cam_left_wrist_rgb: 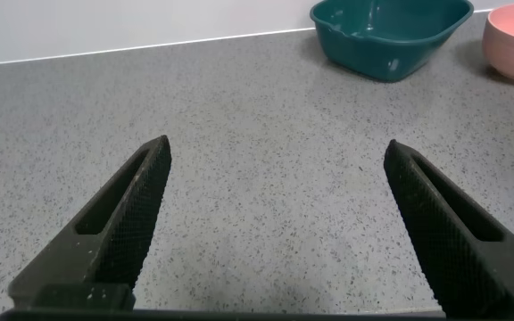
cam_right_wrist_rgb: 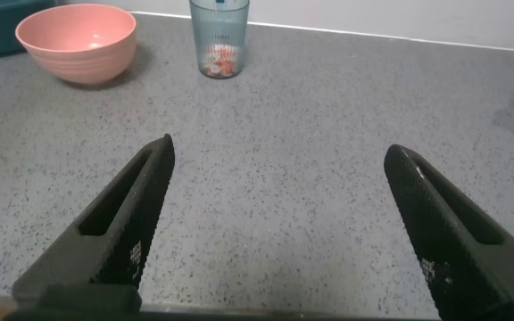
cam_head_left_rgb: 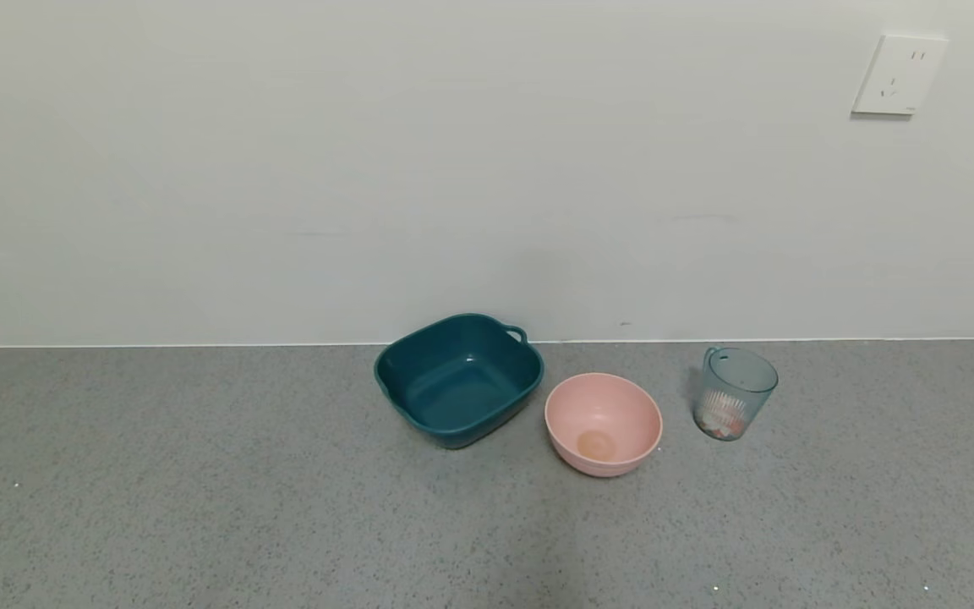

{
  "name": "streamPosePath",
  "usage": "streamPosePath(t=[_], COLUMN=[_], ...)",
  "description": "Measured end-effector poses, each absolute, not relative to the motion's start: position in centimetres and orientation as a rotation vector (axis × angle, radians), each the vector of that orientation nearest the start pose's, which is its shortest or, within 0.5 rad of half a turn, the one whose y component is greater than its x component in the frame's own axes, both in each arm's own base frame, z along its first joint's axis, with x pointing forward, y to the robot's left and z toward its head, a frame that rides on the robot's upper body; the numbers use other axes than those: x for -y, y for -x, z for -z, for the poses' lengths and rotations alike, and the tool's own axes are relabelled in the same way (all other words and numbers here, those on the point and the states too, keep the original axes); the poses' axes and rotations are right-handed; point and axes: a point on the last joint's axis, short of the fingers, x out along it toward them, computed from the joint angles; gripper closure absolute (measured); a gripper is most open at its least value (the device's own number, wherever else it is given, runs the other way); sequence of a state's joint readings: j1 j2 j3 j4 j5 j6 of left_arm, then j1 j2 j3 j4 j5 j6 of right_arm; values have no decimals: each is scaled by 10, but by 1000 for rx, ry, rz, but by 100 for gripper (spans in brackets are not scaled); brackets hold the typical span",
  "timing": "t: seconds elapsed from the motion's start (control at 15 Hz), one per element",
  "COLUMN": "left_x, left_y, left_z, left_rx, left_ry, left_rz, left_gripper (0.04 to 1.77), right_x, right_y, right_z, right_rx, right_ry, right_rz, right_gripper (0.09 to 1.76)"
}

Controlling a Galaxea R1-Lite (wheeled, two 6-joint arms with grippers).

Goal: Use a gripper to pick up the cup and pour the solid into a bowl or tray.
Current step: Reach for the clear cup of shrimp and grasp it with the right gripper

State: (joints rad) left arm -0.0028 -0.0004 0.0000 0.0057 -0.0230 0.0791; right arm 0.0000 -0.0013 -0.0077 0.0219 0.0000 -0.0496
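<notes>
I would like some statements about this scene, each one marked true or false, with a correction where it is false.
1. The cup stands upright on the counter. True.
2. The solid lies in the pink bowl. False: it is in the cup.
3. The right gripper is open and holds nothing. True.
4. The teal tub stands between bowl and cup. False: the bowl is in the middle.
5. The left gripper grips the tub. False: it is open, apart from it.

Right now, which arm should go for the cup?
Right. The cup stands rightmost, beyond the pink bowl, straight ahead of the open right gripper. The left gripper, also open, faces the teal tub.
</notes>
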Motion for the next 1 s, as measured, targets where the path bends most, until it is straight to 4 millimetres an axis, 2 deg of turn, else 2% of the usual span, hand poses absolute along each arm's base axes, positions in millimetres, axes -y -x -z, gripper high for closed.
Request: streamPosePath(t=[0.33, 0.53, 0.73, 1.0], left_x=[0, 0, 0, 0], left_y=[23, 23, 23, 23], left_z=[-75, -75, -75, -75], left_rx=[-5, -4, -5, -4], left_ry=[-79, -79, -79, -79], left_rz=[26, 26, 26, 26], left_gripper=[9, 9, 9, 9], right_x=[0, 0, 0, -2], right_y=[30, 27, 13, -19], right_z=[-94, -111, -126, -144], right_rx=[-37, -88, -188, -360], right_ry=[51, 52, 50, 40], right_rz=[-9, -11, -27, -81], right_gripper=[14, 14, 14, 14])
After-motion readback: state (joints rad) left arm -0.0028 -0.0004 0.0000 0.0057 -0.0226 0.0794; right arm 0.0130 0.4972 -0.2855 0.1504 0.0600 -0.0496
